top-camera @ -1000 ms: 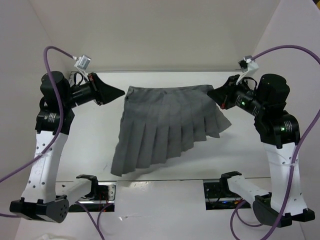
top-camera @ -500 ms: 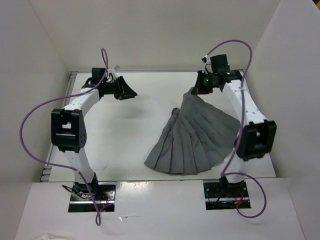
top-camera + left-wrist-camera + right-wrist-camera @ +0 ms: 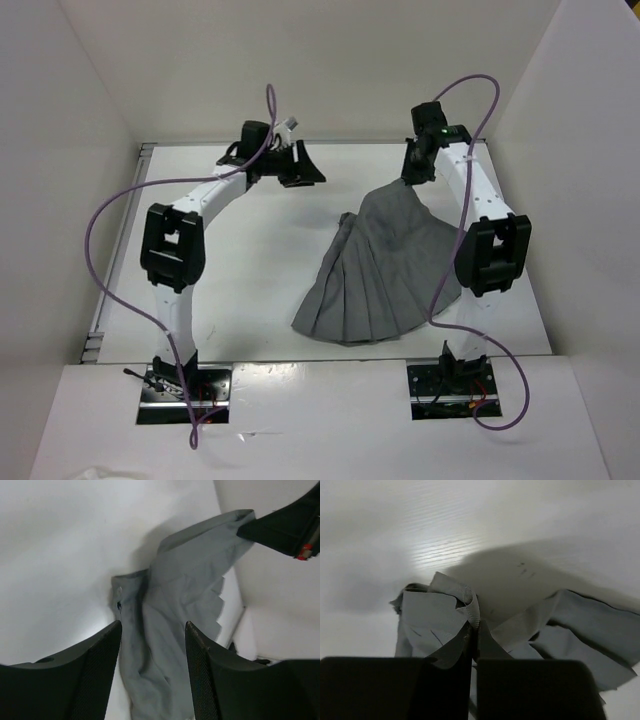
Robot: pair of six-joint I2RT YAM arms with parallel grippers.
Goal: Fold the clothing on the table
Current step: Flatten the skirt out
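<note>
The clothing (image 3: pixel 385 270), a grey pleated skirt, lies fanned out on the right half of the white table (image 3: pixel 240 280), its hem toward the near edge. One waistband end is lifted at the far right, where my right gripper (image 3: pixel 413 172) is shut on it. In the right wrist view the fingertips (image 3: pixel 474 630) pinch a fold of the skirt (image 3: pixel 430 612). My left gripper (image 3: pixel 303 172) hovers at the far middle, open and empty, left of the skirt. Through its spread fingers (image 3: pixel 100 670) I see the skirt (image 3: pixel 172 600) below and the right gripper (image 3: pixel 280 527) holding its corner.
White walls close in the table on the left, back and right. Purple cables loop above both arms. The arm bases (image 3: pixel 185 385) sit on the near ledge. Bare tabletop (image 3: pixel 60 555) lies left of the skirt.
The skirt, first spread flat between both grippers, now hangs bunched from the right gripper alone. The left gripper has let go, opened wider and moved right toward the middle.
</note>
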